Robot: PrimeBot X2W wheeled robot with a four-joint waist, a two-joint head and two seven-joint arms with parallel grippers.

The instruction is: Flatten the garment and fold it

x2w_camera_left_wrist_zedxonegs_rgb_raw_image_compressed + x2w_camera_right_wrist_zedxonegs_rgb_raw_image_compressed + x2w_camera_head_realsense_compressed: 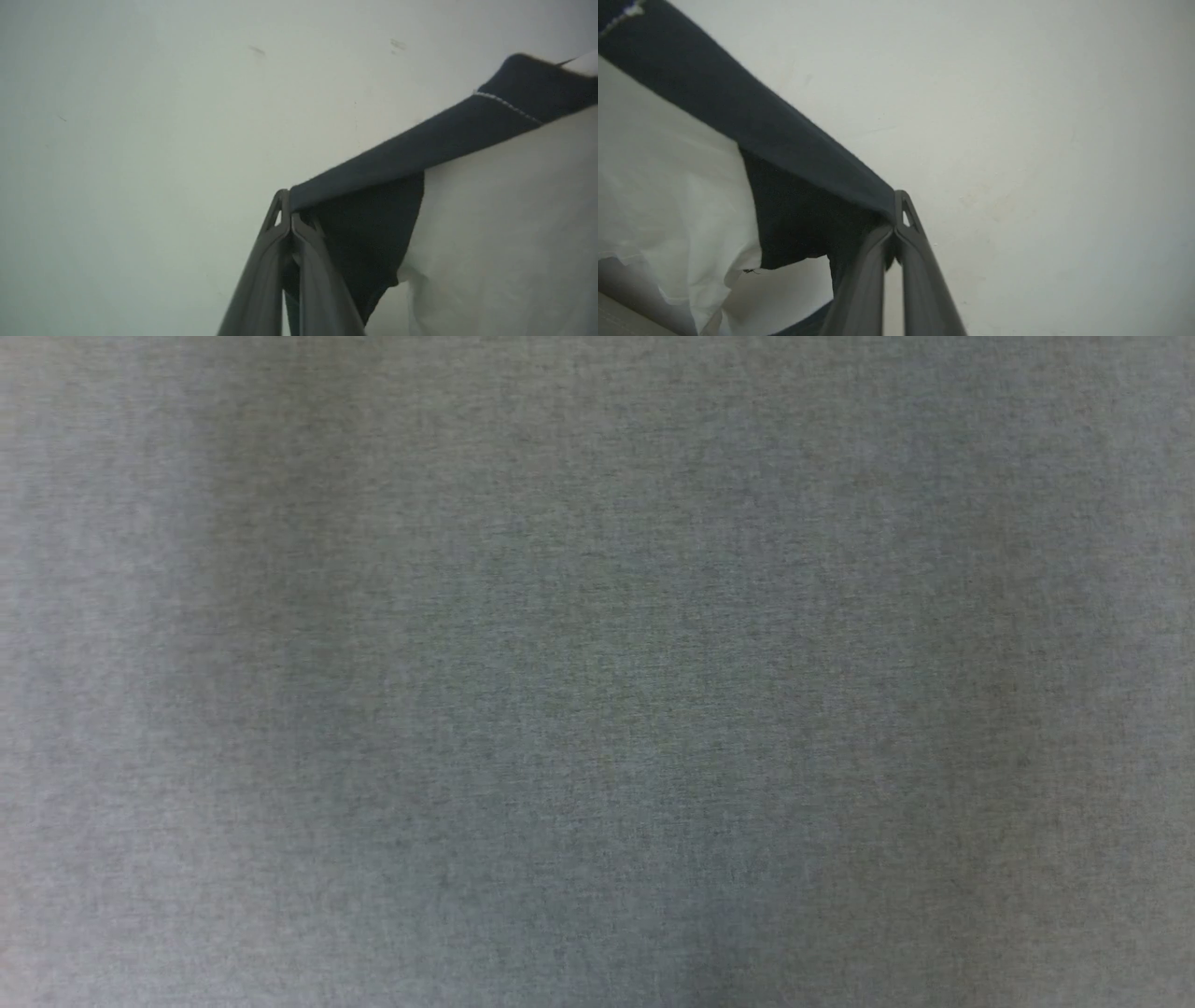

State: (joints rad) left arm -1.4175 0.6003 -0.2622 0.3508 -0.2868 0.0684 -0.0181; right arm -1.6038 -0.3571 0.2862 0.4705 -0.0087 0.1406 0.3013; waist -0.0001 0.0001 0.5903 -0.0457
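Because each end of its black upper band is pinched, the garment [490, 224] is held spread between the two grippers, probably so that tension draws out creases before it is laid flat. The left gripper [288, 219] has its fingers closed on the black fabric. The right gripper [896, 226] is clamped on it likewise. The band runs taut and straight; the white body below it is soft, matte and rumpled. A pale plain surface [1041, 116] lies behind. The head view presents a grey heathered weave [597, 672].
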